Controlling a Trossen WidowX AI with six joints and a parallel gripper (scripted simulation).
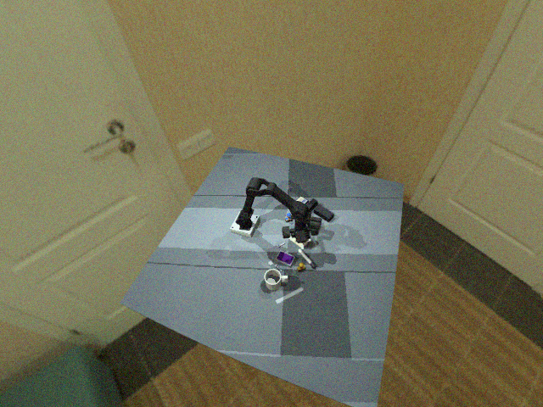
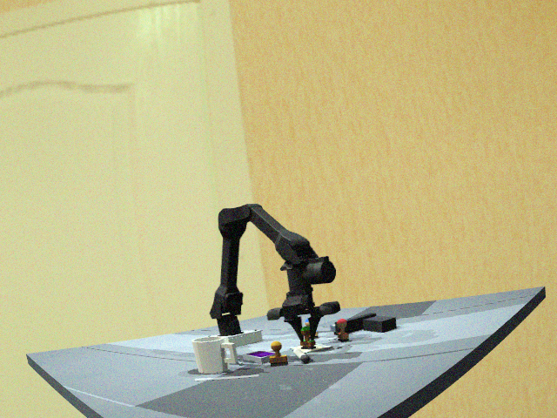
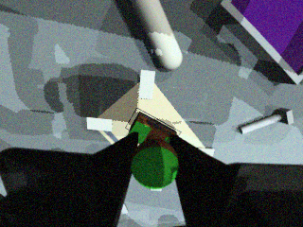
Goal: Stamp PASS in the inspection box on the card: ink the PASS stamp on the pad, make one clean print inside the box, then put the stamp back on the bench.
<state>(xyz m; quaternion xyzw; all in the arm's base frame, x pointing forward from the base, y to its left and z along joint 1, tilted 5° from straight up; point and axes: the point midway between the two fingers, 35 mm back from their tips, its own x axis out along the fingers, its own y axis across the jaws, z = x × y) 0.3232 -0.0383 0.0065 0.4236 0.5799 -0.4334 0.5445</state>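
My gripper point(image 2: 307, 336) point(image 3: 153, 138) points down over the card and is shut on the green-knobbed stamp point(image 2: 306, 331) point(image 3: 154, 166). The stamp stands about upright. Its base is at the card's surface or just above it; contact is not clear. The cream card point(image 1: 301, 245) point(image 2: 325, 347) point(image 3: 158, 100) has white tape at its corners. The thin box outline point(image 3: 159, 120) shows around the far side of the stamp base; the rest, and any print beneath, is hidden. The purple ink pad point(image 1: 285, 258) point(image 2: 259, 354) point(image 3: 279, 28) lies open beyond the card.
A yellow-knobbed stamp point(image 1: 301, 266) point(image 2: 276, 346) and a white mug point(image 1: 272, 281) point(image 2: 208, 356) stand near the pad. A thick marker point(image 1: 305, 257) point(image 3: 158, 40) lies beside the card, and a small bolt point(image 3: 262, 123) to its right. A red-knobbed stamp point(image 2: 342, 331) and black block point(image 2: 379, 324) are behind.
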